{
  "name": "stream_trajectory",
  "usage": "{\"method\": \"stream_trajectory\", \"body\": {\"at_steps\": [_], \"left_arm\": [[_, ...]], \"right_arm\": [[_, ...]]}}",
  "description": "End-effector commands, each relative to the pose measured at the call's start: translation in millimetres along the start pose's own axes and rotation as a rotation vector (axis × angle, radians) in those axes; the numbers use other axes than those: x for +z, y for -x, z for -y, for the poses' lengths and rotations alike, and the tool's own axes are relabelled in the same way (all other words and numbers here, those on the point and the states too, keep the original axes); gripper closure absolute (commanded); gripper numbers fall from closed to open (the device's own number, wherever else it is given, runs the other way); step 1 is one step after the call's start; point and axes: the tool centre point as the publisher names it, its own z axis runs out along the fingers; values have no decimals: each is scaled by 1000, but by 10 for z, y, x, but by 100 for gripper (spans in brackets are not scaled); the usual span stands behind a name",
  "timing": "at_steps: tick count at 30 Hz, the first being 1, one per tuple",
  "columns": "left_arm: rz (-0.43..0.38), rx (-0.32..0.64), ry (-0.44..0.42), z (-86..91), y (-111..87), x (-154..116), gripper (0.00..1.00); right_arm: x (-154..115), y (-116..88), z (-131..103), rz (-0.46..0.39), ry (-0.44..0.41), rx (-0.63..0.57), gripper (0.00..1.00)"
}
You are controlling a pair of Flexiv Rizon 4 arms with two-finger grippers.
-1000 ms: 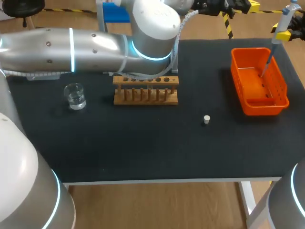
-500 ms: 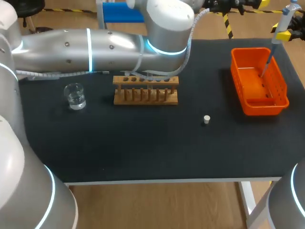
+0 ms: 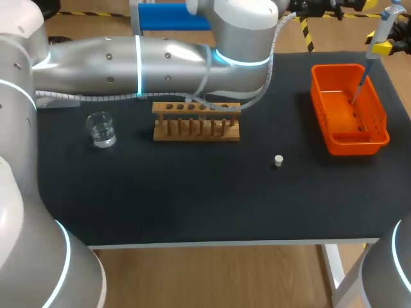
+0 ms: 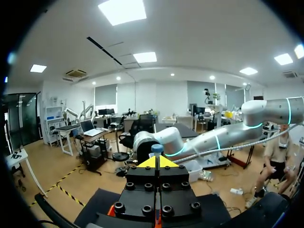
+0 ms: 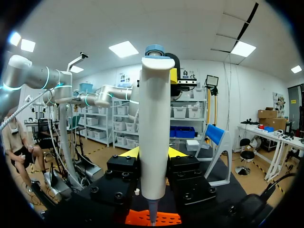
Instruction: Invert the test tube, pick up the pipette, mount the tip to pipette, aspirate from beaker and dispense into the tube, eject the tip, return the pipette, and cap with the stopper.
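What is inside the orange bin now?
The thin lower end of the pipette, held by the right gripper, shows against the floor of the orange bin. Whether it dips below the rim is unclear. The near wall hides the floor's front.

Grips a tall white plastic pipette (image 5: 154, 128) with blue cap upright in the right gripper (image 5: 153, 156) — narrow end down above an orange perforated plastic basket (image 5: 159, 218); small white stopper (image 5: 137, 192) nearby.

Orange basket (image 3: 356, 144), tan wooden rack (image 3: 196, 135), white stopper (image 3: 278, 160), white blue-capped pipette (image 5: 154, 133), black table (image 3: 192, 192).
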Motion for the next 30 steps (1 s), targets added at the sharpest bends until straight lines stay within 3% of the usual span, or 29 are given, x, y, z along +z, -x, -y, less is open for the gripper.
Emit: {"method": "stream_trajectory", "body": {"at_steps": [1,30], "left_arm": [[6,8,-87,-35,-7,107,100],[-18,5,-107,-52,-67,296,100]], "right_arm": [[-35,26,0,-9,-1,1,100],[-35,26,0,-9,-1,1,100]]}}
